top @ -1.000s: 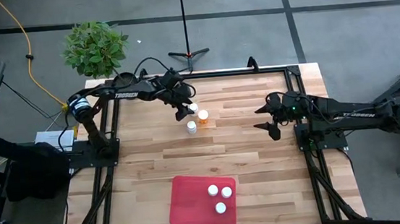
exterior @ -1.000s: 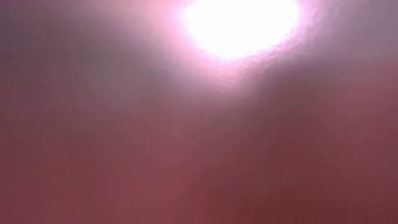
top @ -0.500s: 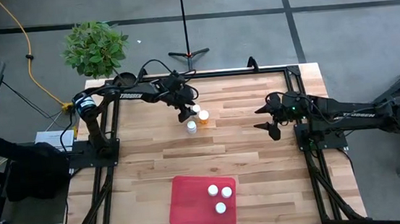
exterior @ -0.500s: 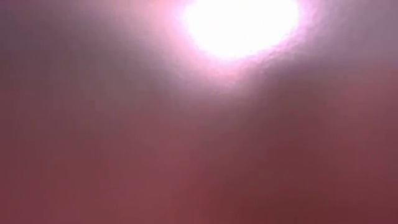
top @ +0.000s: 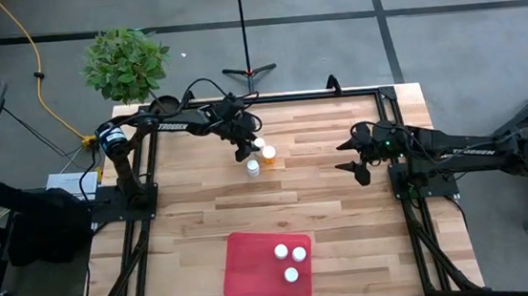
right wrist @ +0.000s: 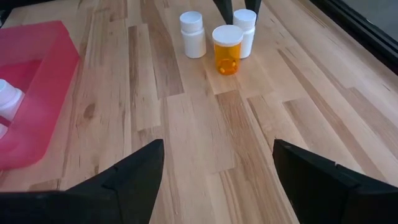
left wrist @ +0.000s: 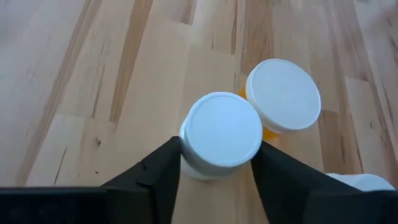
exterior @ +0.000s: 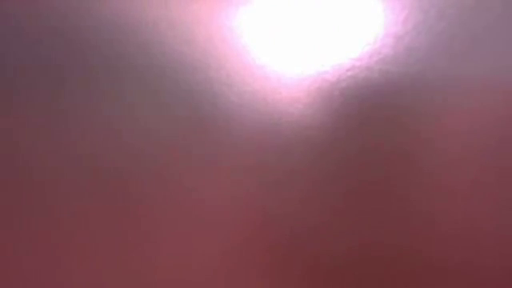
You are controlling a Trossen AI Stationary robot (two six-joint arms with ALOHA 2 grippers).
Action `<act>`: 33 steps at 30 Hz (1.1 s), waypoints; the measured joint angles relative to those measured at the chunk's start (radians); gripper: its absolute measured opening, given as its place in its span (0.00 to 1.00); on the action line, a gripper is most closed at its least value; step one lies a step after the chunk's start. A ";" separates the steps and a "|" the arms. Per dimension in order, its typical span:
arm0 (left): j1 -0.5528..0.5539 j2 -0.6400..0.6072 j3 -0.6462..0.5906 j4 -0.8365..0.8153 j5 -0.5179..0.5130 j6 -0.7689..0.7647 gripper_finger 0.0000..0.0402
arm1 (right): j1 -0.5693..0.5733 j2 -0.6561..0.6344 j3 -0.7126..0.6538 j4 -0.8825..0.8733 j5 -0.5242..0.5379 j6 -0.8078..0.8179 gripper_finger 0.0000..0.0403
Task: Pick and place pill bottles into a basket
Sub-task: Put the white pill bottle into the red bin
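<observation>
Three pill bottles stand close together on the far middle of the table: one [top: 257, 144] [left wrist: 221, 130] [right wrist: 244, 25] between the fingers of my left gripper [top: 247, 148] [left wrist: 217, 180], an orange one [top: 267, 153] [left wrist: 283, 102] [right wrist: 227, 50] beside it, and a third [top: 252, 167] [right wrist: 193, 34] nearer. My left gripper is closing on the first. Three more bottles [top: 290, 260] stand in the red basket [top: 246, 269] [right wrist: 37, 93] near the front edge. My right gripper [top: 356, 157] [right wrist: 217, 186] is open and empty at the right. My left gripper has the bottle between its two fingers, on opposite sides just under the white cap [left wrist: 193, 169]. The fingers [right wrist: 224, 6] come from above, pointing down. The bottle stands upright with its base on the table.
A potted plant [top: 124, 62] stands past the table's far left corner. Bare wood lies between the bottles and the basket. The low view shows only a red blur with a bright glare.
My left gripper has closed farther around the far bottle. The bottles and the basket stay where they were.
</observation>
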 joint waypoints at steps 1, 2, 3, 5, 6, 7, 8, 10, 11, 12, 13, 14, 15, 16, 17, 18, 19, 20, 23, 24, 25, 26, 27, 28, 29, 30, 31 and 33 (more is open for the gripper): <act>0.000 0.000 0.000 0.002 0.000 0.000 0.52 | 0.000 0.000 0.000 0.000 0.000 0.000 0.72; 0.000 -0.001 0.000 0.005 0.001 0.000 0.49 | 0.000 0.000 0.000 0.000 0.000 0.000 0.72; 0.000 -0.002 0.000 0.005 0.001 0.000 0.47 | 0.000 0.000 0.000 0.000 0.000 0.000 0.72; 0.000 -0.002 0.000 0.004 0.001 0.000 0.45 | 0.000 0.000 0.000 0.000 0.000 0.000 0.72; 0.000 -0.002 0.000 0.003 0.000 0.000 0.44 | 0.000 0.000 0.000 0.000 0.000 0.000 0.72; 0.000 -0.002 0.000 0.002 0.000 0.000 0.43 | 0.000 0.000 0.000 -0.001 0.000 0.000 0.72; 0.000 -0.002 0.000 0.002 0.000 0.000 0.43 | 0.000 0.000 0.000 -0.001 0.000 0.000 0.72; 0.000 -0.002 0.000 0.003 0.000 0.000 0.42 | 0.000 0.000 0.000 -0.001 0.000 0.000 0.72; 0.000 -0.002 0.000 0.002 0.000 0.000 0.42 | 0.000 0.000 0.000 -0.001 0.000 0.000 0.72; 0.000 -0.002 0.000 0.003 0.000 0.000 0.41 | 0.000 0.000 0.000 -0.001 0.000 0.000 0.72; 0.000 -0.002 0.000 0.003 0.000 0.000 0.40 | 0.000 0.000 0.000 -0.001 0.000 0.000 0.72; 0.000 -0.002 0.000 0.003 0.000 0.000 0.39 | 0.000 0.000 0.000 -0.002 0.000 0.000 0.72; 0.000 -0.002 0.000 0.003 0.000 0.000 0.38 | 0.000 0.000 0.000 -0.002 0.000 0.000 0.72; 0.000 -0.002 0.000 0.003 -0.001 0.000 0.37 | 0.000 0.000 0.000 -0.002 0.000 0.000 0.72; 0.000 -0.002 0.000 0.003 -0.001 0.000 0.36 | 0.000 0.000 0.000 -0.003 0.000 0.000 0.72; 0.000 -0.002 0.000 0.003 -0.002 0.000 0.36 | 0.000 0.000 0.000 -0.004 0.000 0.000 0.72; 0.000 -0.002 0.000 0.004 -0.006 0.001 0.35 | 0.000 0.000 0.000 -0.004 0.000 0.000 0.72; 0.000 -0.002 0.000 0.009 -0.008 0.001 0.35 | 0.000 0.000 0.000 -0.004 0.000 0.000 0.72; 0.000 -0.002 0.000 0.056 -0.020 0.003 0.35 | 0.000 0.000 0.000 -0.004 0.000 0.000 0.72; 0.000 -0.002 0.001 0.067 -0.027 0.004 0.36 | 0.000 0.000 0.000 -0.004 0.000 0.000 0.72; 0.000 -0.001 0.009 0.065 -0.034 0.005 0.37 | 0.000 0.000 0.000 -0.004 0.000 0.000 0.72; 0.000 -0.001 0.021 0.057 -0.036 0.006 0.39 | 0.000 0.000 0.000 -0.004 0.000 0.000 0.72; 0.000 -0.001 0.034 0.052 -0.037 0.006 0.41 | 0.000 0.000 0.000 -0.004 -0.001 0.000 0.72; 0.000 -0.001 0.047 0.046 -0.037 0.006 0.43 | 0.000 0.000 0.000 -0.005 0.000 0.004 0.72; 0.000 -0.001 0.058 0.035 -0.035 0.007 0.46 | 0.000 0.000 0.000 -0.007 -0.001 0.006 0.72; 0.000 -0.001 0.069 0.018 -0.033 0.007 0.49 | 0.000 0.000 0.000 -0.008 -0.001 0.007 0.72; 0.000 -0.001 0.081 0.000 -0.033 0.008 0.53 | 0.000 0.000 0.000 -0.008 -0.001 0.007 0.72; 0.000 -0.001 0.106 -0.026 -0.033 0.008 0.60 | 0.000 0.000 0.000 -0.008 -0.001 0.007 0.72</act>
